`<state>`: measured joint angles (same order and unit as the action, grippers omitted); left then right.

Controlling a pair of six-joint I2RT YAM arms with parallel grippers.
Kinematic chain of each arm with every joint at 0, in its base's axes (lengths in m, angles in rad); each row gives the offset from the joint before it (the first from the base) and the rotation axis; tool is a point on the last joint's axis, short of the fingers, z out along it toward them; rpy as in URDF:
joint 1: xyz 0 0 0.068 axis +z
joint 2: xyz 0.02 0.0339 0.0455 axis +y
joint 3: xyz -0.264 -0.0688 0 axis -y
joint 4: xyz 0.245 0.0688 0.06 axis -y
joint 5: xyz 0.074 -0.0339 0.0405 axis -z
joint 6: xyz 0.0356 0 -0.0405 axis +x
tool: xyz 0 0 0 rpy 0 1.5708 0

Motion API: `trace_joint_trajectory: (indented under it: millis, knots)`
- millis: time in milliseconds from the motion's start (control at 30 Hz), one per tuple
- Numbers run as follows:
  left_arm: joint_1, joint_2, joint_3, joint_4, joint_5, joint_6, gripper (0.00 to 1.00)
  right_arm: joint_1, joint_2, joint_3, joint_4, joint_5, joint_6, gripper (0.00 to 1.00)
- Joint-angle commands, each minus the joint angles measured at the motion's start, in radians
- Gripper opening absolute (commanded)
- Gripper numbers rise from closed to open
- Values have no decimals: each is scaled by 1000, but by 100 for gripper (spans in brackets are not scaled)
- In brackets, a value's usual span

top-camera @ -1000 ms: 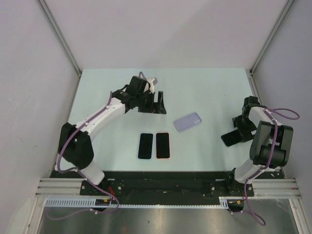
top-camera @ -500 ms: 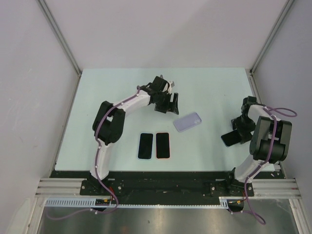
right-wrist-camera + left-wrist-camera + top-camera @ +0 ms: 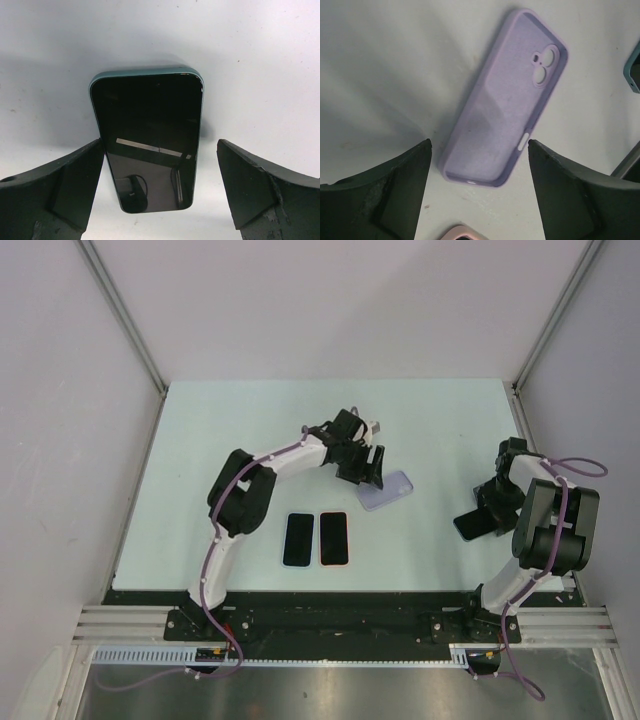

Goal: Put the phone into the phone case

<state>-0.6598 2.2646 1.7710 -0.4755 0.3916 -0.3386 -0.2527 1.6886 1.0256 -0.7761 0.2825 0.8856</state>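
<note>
A lilac phone case [image 3: 386,490] lies open side up at the table's middle. In the left wrist view the phone case [image 3: 507,95] lies flat, its near end between my open fingers. My left gripper [image 3: 367,468] is open and empty, just over the case's left end, and it shows in its own view [image 3: 479,145]. A teal-rimmed phone [image 3: 468,525] lies screen up at the right. My right gripper [image 3: 480,510] is open above it. In the right wrist view the phone [image 3: 147,140] lies between the spread jaws of the right gripper [image 3: 160,145], untouched.
A black phone [image 3: 297,539] and a pink-rimmed phone [image 3: 333,538] lie side by side near the front middle. The pink rim [image 3: 462,233] shows at the bottom of the left wrist view. Grey walls and metal posts bound the table.
My left arm has swung right across the far half of the table and now reaches the lilac case. The right arm has barely moved.
</note>
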Motion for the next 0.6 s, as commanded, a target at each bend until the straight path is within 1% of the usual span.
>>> trace_joint_trajectory:
  millis: [0,33,100,333,433,567]
  knots:
    - [-18,-10,-44,54,73,-28,81,-8,-38,27,-23,4,-43,98]
    - [-24,-29,-63,92,90,-48,81,-8,-43,27,-23,1,-59,98]
    - [-35,-53,-117,118,95,-60,81,-8,-52,27,-29,4,-66,98]
    - [-78,-117,-200,144,93,-73,81,-13,-79,24,-34,-6,-83,98]
    - [-95,-155,-260,187,110,-100,80,-14,-89,24,-35,-11,-92,98]
    - [-123,-195,-367,254,89,-122,80,-14,-96,24,-22,-45,-120,98]
